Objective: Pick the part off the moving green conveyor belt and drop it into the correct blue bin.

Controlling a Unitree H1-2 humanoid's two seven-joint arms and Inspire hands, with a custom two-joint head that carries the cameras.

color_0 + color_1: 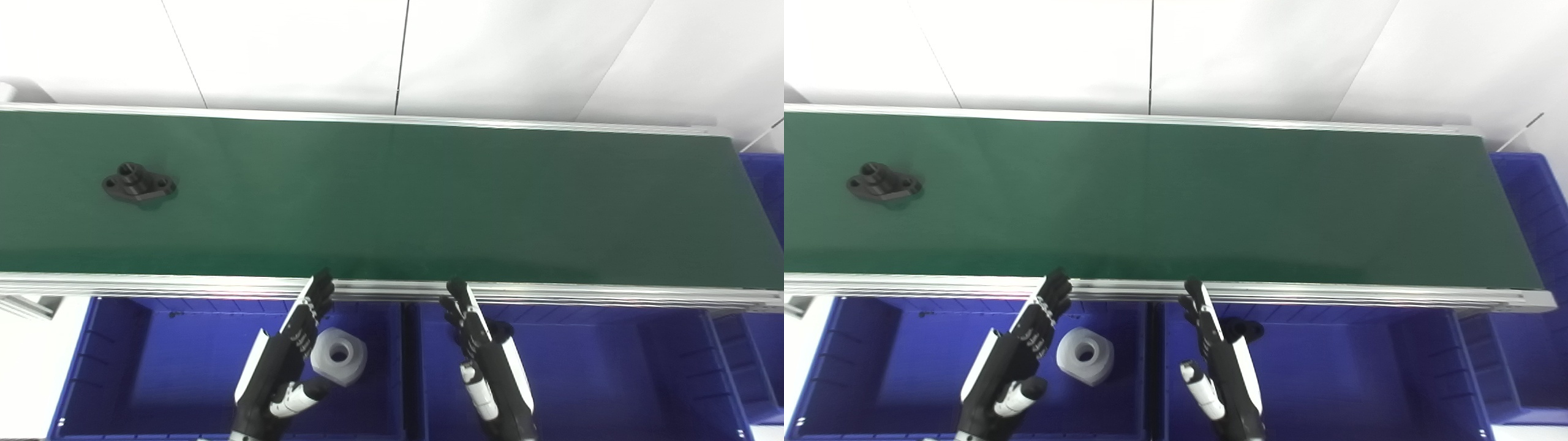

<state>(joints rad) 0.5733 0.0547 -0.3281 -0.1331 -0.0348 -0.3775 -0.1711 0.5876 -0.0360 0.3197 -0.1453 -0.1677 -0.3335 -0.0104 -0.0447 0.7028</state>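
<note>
Left black-and-white robot hand (pixel 288 361) is hovering over the left blue plastic bin (pixel 116 367), fingers stretched out straight and spread, tips reaching toward the near aluminium rail (pixel 551 294) of the belt, thumb sticking out sideways, holding nothing. Right black-and-white robot hand (pixel 487 364) is doing the same over the right blue plastic bin (pixel 612 367): fingers extended and apart, empty, tips just beside the rail.

We are seeing the task part, a black flanged part with a raised round hub (pixel 139 184), lying flat on the matte dark green conveyor belt (pixel 429 196), far left, a bit nearer the far edge than the near one, well apart from both hands. Its long axis is running roughly along the belt, left to right, slightly tilted; one bolt-hole ear is pointing left, the other right, hub bore facing up. Finish is looking dull, moulded or cast; we cannot tell which.

In the left bin a translucent white hexagonal nut-like part with a round centre hole (pixel 339 356) is sitting on the floor, just beside the left hand's fingers. In the right bin a small dark part (pixel 1242 331) is sitting partly hidden behind the right hand; shape unclear. Another blue bin (pixel 1528 202) is showing past the belt's right end. Bins have ribbed smooth walls.
</note>
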